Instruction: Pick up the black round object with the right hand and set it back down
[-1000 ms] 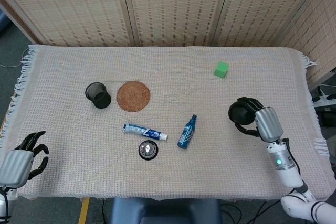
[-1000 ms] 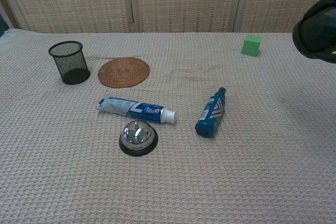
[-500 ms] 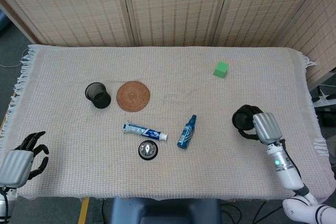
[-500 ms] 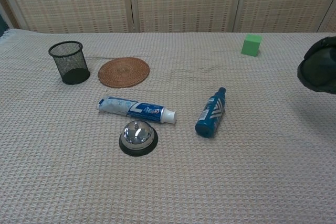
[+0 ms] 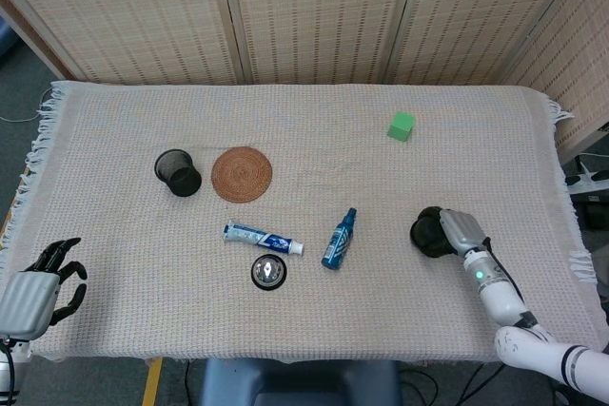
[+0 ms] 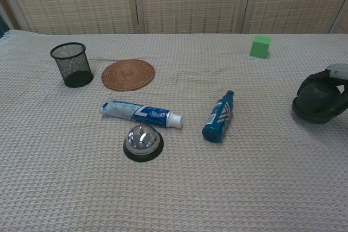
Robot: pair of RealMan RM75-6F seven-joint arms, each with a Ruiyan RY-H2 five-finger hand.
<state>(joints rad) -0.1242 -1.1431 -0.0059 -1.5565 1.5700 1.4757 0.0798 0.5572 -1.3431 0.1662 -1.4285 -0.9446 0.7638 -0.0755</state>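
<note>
Woven rattan screens stand behind a table draped in a beige waffle-weave cloth [image 5: 314,140]. Near the cloth's right edge, the black round object [image 6: 318,101] sits low on the fabric with the right hand [image 5: 457,230] wrapped over it, grasping it from above. By the look of it this is the set-down. To finish cleanly, the base should rest flat on the cloth before the fingers spread, and the hand should lift straight up so nothing drags. At the front left corner the left hand [image 5: 38,287] rests released, dark fingers apart. Toward the middle lie a blue spray bottle [image 6: 218,117], a white-and-blue toothpaste tube [image 6: 140,113] and a chrome desk bell [image 6: 143,142].
</note>
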